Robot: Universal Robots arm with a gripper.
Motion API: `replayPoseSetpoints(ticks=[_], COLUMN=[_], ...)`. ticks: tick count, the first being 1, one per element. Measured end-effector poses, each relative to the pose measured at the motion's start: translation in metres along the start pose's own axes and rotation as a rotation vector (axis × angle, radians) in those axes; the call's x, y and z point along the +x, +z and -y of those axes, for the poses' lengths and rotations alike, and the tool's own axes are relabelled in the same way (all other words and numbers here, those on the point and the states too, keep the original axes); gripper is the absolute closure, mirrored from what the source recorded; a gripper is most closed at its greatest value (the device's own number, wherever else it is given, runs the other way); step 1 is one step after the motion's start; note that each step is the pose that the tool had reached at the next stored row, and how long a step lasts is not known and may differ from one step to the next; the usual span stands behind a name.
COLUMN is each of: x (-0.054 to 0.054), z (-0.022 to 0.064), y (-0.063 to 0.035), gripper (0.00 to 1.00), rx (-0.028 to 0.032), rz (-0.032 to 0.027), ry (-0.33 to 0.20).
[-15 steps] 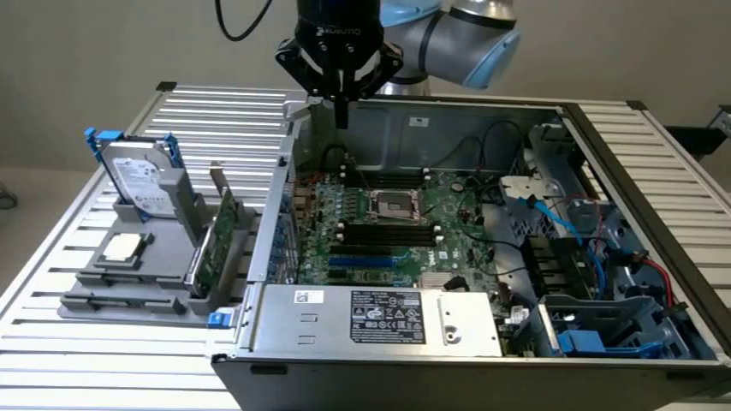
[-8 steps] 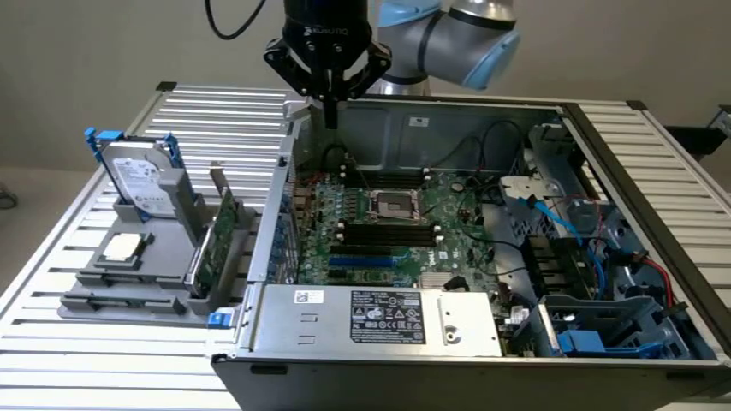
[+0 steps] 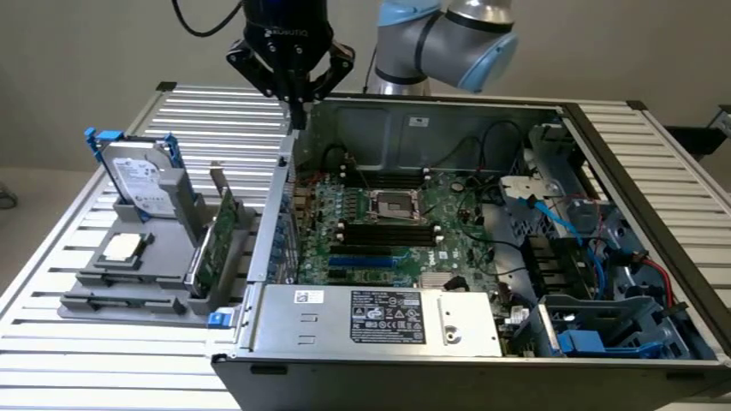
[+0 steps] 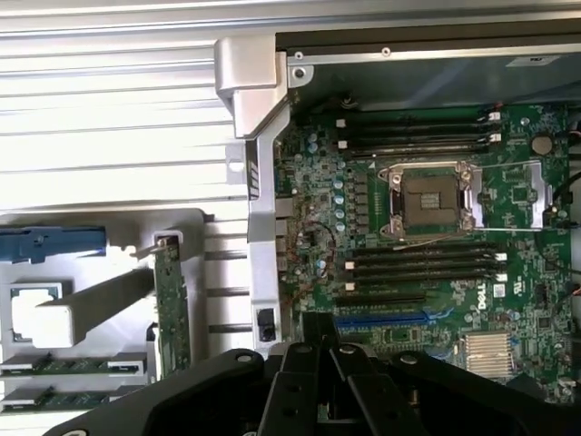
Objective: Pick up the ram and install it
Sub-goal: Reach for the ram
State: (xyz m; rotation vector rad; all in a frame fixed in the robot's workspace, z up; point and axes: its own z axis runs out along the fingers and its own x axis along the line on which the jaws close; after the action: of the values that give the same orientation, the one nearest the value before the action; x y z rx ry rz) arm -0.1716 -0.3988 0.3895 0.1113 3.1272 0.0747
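Observation:
Two ram sticks [image 4: 65, 366], thin green boards, lie side by side in slots at the front of a grey parts holder [image 3: 154, 253]. My gripper [image 3: 296, 116] hangs shut, with nothing between its fingers, above the back left corner of the open computer case [image 3: 342, 321]. It is well clear of the ram. In the wrist view the black fingers [image 4: 320, 338] meet tip to tip over the case wall. The motherboard [image 3: 383, 257] lies inside the case, with empty black memory slots [image 4: 422, 265] beside the processor socket [image 4: 431, 195].
The holder also carries an upright hard drive [image 3: 143, 180] in a blue bracket, a processor chip [image 3: 123, 248] and a taller green expansion card [image 4: 171, 309]. The case's metal side wall [image 4: 263, 236] stands between holder and motherboard. Cables and drive bays [image 3: 594, 257] fill the exterior view's right.

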Motion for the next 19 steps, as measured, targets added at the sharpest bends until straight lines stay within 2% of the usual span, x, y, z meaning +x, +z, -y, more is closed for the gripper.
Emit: replayPoseSetpoints(ticks=[11, 19], x=[0.050, 0.086], z=[0.0046, 0.0142], y=[0.0070, 0.0110], gripper=[0.89, 0.89], rx=[0.0000, 0.0000], rz=[-0.0003, -0.0003], ry=[0.000, 0.000])
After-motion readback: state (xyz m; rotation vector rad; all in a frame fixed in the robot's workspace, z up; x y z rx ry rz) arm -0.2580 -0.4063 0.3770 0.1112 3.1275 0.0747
